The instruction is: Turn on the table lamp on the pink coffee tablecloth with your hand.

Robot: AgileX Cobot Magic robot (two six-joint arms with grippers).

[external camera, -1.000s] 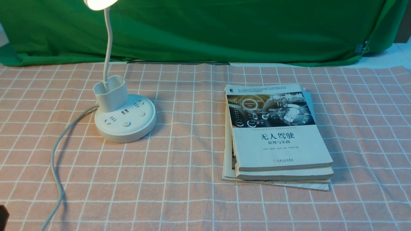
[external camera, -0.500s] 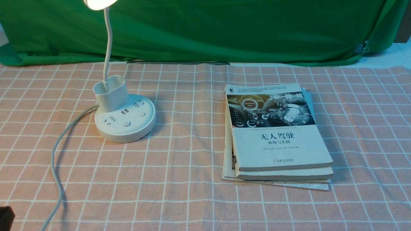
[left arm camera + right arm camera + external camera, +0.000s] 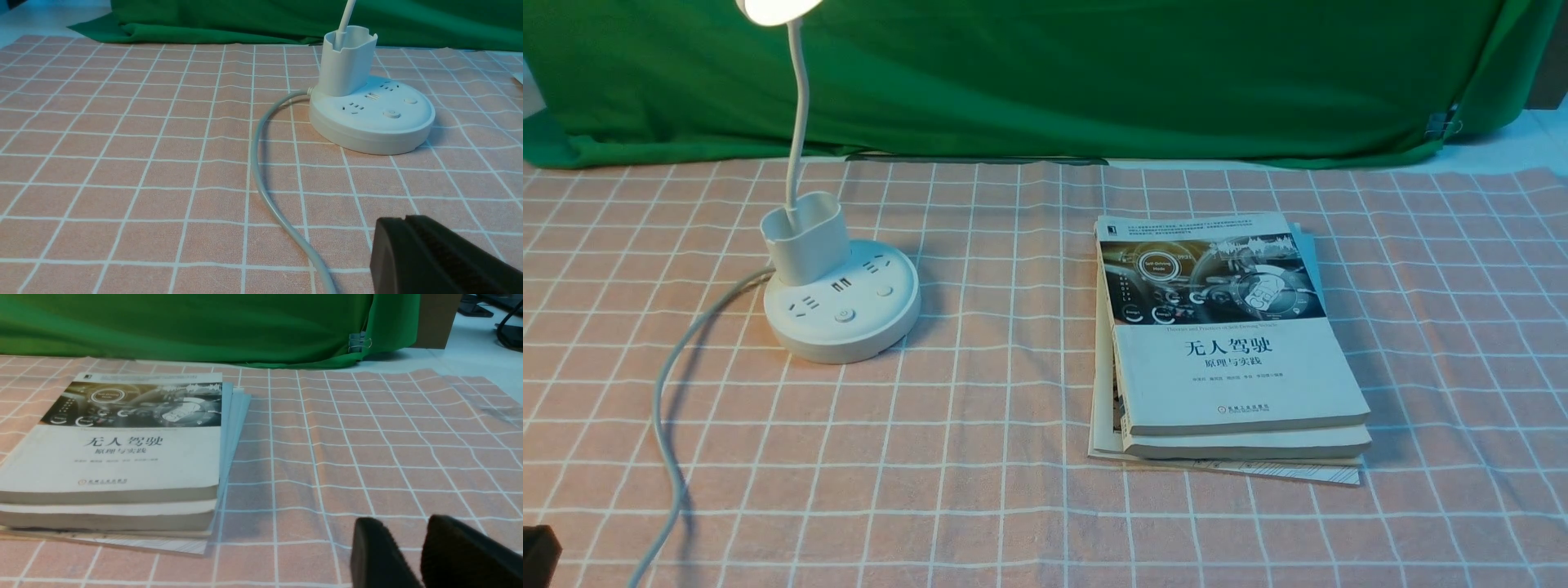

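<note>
The lamp is seen lit on the robot's left of the pink tablecloth, its grey cord looped beside it; the books are set well apart, to the right. The left gripper's fingers are pressed together with nothing pinched. The right gripper is held with its fingers slightly spread, nothing between them.

As the lamp appears to be on, the task is judged finished. If the button were pressed again, the light could be switched off. If the left arm were swept low, the cord could be snagged and the base dragged, or the thin neck could be knocked.
</note>
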